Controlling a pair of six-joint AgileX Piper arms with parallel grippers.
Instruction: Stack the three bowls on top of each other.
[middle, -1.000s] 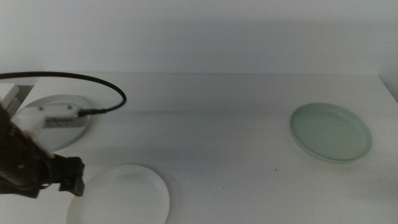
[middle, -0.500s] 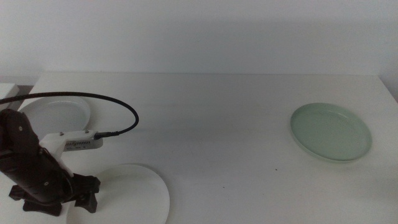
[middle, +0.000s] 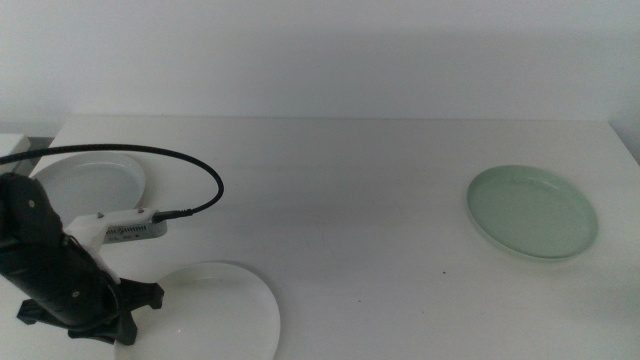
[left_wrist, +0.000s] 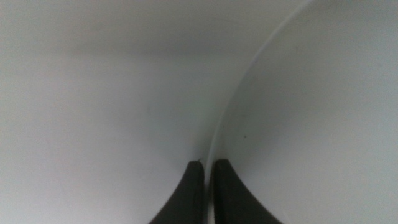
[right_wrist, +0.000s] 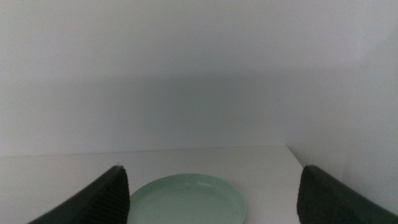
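Where the middle view looks down, the left gripper (middle: 128, 312) pinches the near-left white bowl's (middle: 215, 315) rim; a light grey bowl (middle: 95, 180) sits behind, the mint green bowl (middle: 532, 212) far right. Its wrist view shows jaws nearly closed on that rim (left_wrist: 214, 134). Opposite, the right gripper (right_wrist: 211, 199) gapes empty, well short of the mint green bowl.

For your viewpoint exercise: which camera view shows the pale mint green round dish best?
The middle view: the pale mint green round dish shows whole, from above, on the white table. The right wrist view shows it low and partly cut off; the left wrist view misses it.
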